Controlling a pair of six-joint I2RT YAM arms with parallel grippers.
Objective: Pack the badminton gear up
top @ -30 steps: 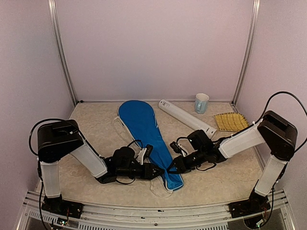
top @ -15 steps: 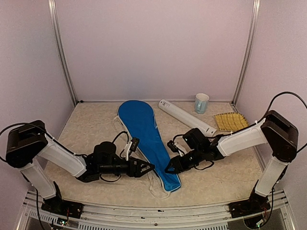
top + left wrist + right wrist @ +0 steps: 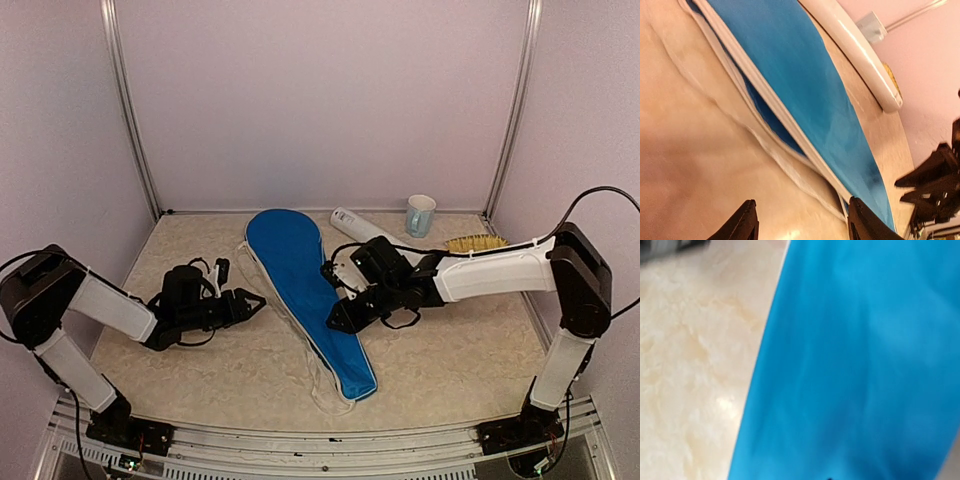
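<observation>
- Moved: left tool (image 3: 252, 300), withdrawn leftward off blue racket-shaped fabric cover (image 3: 295, 265); released, empty.
- Right tool (image 3: 338, 320): low over cover; clenched or not, cannot tell.
- Risk: cover skewing under one-sided drag.

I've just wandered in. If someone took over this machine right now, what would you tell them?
Left gripper: open, empty, low beside the blue cover's left edge.
Right gripper: over the cover's narrow part; grip unclear.
White tube: behind the right arm, near the mug.
Rackets, shuttlecocks: not in view, perhaps already packed.
Left: probably closing the cover, which gapes along one edge.
</observation>
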